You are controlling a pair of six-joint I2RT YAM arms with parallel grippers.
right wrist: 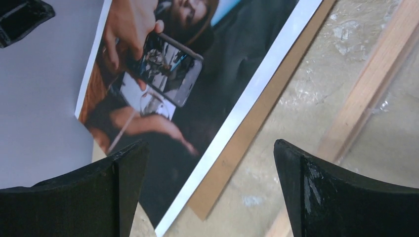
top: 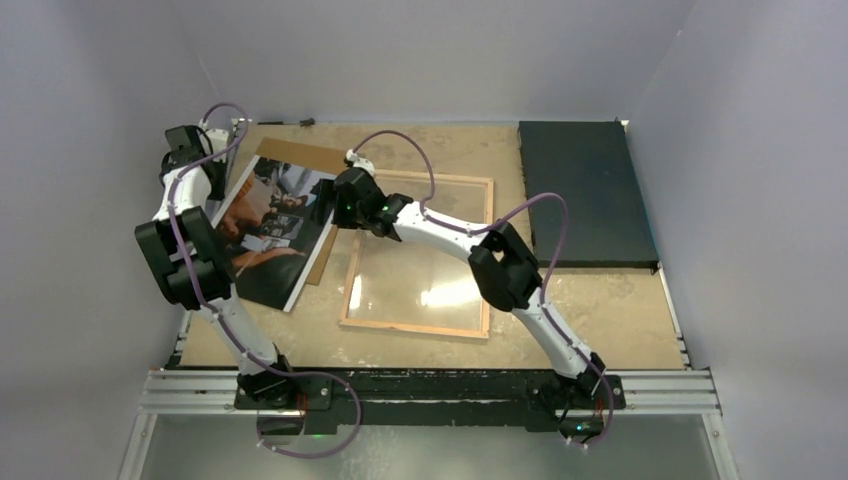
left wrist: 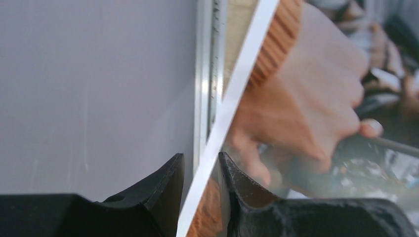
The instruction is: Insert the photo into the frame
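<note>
The photo (top: 270, 235) is lying face up and skewed on the left part of the surface (top: 600, 300), showing its picture of a hand holding a phone. Its right side is resting over a plain brown backing board (top: 300, 158), which is sticking out from under it at the far and right sides. The left tool (left wrist: 200, 163) is hovering part open above the photo's white border at the left edge, close to the grey wall (left wrist: 89, 89) and the metal rail (left wrist: 203, 74) at the surface's left rim. The right tool (right wrist: 210, 148) is hovering released, fingers spread wide, above the photo's right border and the strip of backing board beside it. Whether it is touching either, the wrist view is not showing. Just right of the board, the frame (top: 415, 327) is lying flat, light wood side up, its clear pane (top: 420, 260) reflecting light. The photo is lying outside the frame, its right edge coming close to the frame's left rail. The right arm (top: 450, 232) is reaching across the frame's far half, hiding part of it from above. A black mat (top: 585, 190) is sitting well apart at the far right corner.
</note>
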